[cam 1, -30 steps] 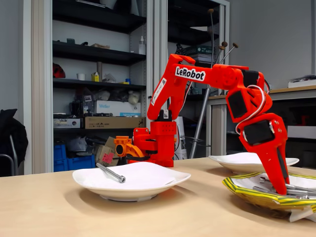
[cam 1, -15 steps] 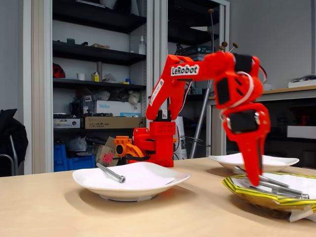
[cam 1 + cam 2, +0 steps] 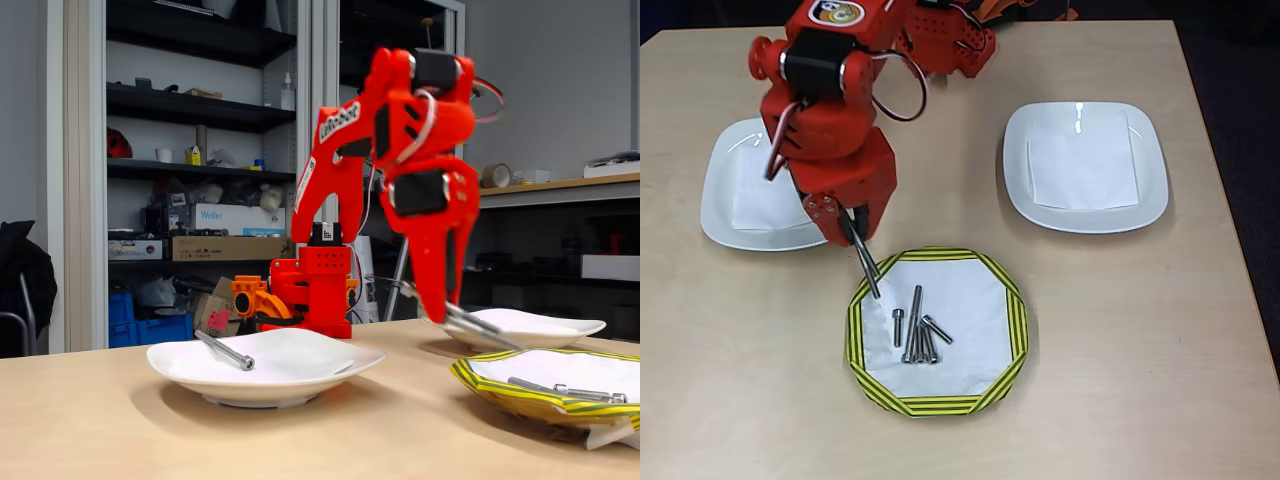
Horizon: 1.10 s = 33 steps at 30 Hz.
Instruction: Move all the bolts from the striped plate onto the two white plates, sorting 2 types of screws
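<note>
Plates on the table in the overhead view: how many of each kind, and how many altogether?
White plates: 2
Striped plate: 1
Total: 3

wooden table (image 3: pixel 1120 330), cluttered shelves (image 3: pixel 190 110)

Silver bolts (image 3: pixel 915 328) on striped plate (image 3: pixel 1012 318)
</note>
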### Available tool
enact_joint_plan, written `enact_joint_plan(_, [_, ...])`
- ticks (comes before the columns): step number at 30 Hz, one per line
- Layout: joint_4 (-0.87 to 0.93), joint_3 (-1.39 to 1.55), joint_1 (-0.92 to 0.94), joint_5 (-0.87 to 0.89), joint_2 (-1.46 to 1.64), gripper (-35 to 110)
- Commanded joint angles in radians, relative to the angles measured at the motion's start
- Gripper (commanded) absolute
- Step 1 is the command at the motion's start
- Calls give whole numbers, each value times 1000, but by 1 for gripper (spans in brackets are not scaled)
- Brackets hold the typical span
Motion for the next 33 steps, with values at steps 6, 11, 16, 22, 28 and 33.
enact_joint_plan(6, [72,67,225,-189,161,0])
enact_joint_plan(11, [75,198,362,-302,224,0])
enact_joint_plan(16, [32,279,443,-382,215,0])
enact_joint_plan(22, [11,342,457,-399,186,18])
enact_joint_plan(28, [0,324,380,-377,201,21])
enact_joint_plan(33, [-12,249,222,-264,198,19])
